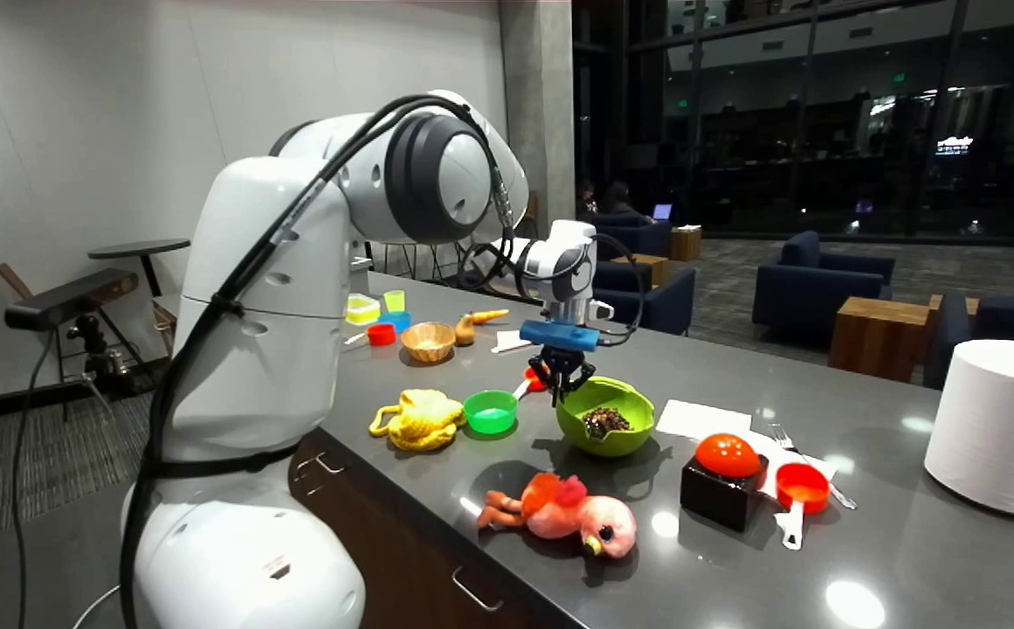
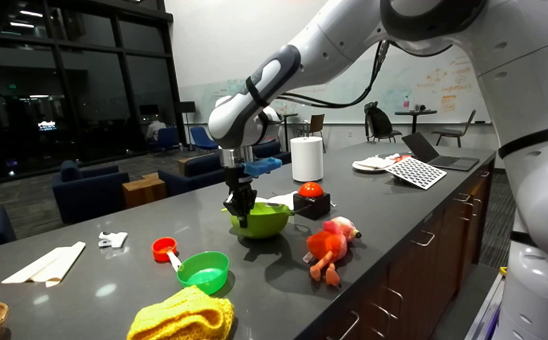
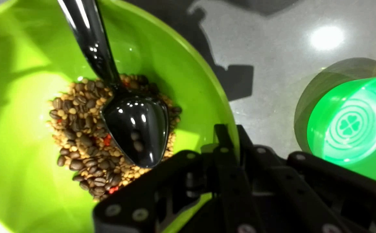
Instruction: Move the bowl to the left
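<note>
Gripper (image 3: pixel 232 132) pinching the rim of the lime-green bowl (image 2: pixel 266 223), one finger inside the wall, one outside; the base touches the gray counter (image 1: pixel 716 577). In both exterior views bowl is between a small green cup (image 1: pixel 490 425) and a black box (image 1: pixel 716 502) topped by a red dome (image 1: pixel 727 455), pink plush bird (image 1: pixel 559 514) near. Inside it, by the wrist view, a black spoon (image 3: pixel 132 113) on dark beans (image 3: pixel 76 165), pale grains (image 3: pixel 129 172) and red bits (image 3: pixel 107 139).

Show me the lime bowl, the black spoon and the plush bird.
Lime bowl (image 2: pixel 267 225): in an exterior view, outer wall.
Black spoon (image 3: pixel 134 118): wrist view, scoop.
Plush bird (image 1: pixel 556 517): in an exterior view, pink body.
</note>
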`<state>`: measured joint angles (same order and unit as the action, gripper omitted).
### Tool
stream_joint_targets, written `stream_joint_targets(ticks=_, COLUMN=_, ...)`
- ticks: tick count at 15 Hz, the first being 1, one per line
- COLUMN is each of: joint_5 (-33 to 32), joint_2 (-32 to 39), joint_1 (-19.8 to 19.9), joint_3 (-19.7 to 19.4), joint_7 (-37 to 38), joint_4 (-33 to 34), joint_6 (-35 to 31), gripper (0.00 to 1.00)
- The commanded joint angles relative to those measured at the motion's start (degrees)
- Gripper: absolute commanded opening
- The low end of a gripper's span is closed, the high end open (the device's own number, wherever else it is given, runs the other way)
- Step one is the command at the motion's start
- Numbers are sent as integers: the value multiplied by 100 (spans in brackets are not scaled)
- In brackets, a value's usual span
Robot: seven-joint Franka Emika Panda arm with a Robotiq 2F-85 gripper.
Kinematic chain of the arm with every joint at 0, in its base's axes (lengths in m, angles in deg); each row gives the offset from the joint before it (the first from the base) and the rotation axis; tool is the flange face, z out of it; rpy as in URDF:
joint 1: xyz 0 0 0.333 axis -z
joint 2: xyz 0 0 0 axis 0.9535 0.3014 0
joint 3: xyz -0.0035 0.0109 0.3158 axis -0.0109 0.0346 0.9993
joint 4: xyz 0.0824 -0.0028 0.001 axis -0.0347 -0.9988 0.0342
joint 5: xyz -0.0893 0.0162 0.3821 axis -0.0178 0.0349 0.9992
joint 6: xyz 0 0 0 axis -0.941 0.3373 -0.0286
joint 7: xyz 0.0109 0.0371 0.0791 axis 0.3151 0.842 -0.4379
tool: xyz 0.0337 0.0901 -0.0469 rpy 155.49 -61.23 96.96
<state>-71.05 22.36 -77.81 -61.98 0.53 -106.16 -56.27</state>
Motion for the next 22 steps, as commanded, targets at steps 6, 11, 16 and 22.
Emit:
stream_joint_targets(ticks=6, joint_5=-777, joint_2=-619, joint_1=-458, joint_3=-74, joint_7=1111, joint_4=-108, joint_6=559, gripper=1)
stream_joint_targets(ticks=11, joint_5=-866, joint_2=-956, joint_1=-562, joint_3=-26, joint_7=1463, joint_4=-243, joint_6=713, gripper=1)
stream_joint_targets(ticks=16, joint_5=-764, joint_2=-1593, joint_1=-719, joint_3=95, joint_7=2132, joint_4=-771, joint_6=715, gripper=1)
stream_joint_targets(ticks=22, joint_5=-419, joint_2=-2484, joint_1=-938, joint_3=466, joint_7=3115, joint_4=-1879, joint_6=487, gripper=1)
